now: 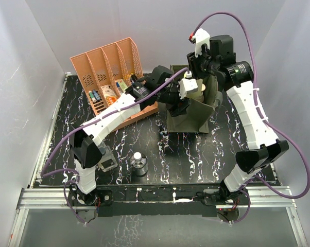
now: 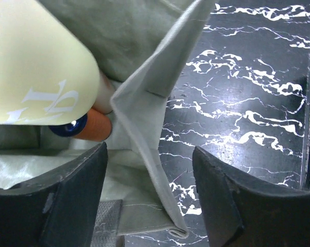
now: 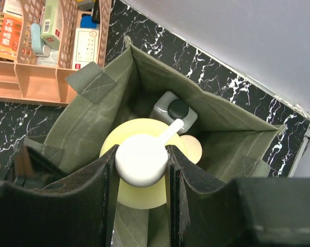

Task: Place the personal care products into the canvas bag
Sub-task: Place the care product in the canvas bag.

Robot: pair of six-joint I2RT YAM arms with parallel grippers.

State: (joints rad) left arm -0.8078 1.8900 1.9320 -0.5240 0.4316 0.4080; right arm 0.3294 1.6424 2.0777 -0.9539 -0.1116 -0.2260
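Yellow white-capped bottle (image 3: 142, 196) clamped by right gripper (image 3: 141, 164) inside canvas bag (image 3: 160, 82) (left gripper (image 2: 150, 157) spread).

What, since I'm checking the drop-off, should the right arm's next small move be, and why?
Probably lower it slightly: the right fingers clamp the white cap of the yellow bottle, which is already inside the mouth of the canvas bag, beside a dark-capped bottle.

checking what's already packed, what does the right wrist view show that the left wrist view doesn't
Only right wrist: the salmon rack, a dark-capped clear bottle and a tan round top in the canvas bag, right jaws clamped on the white cap. Only left wrist: an orange-and-blue bottle inside the bag, a bag wall between the open left jaws. Both: the yellow bottle, the canvas bag, the black marbled table.
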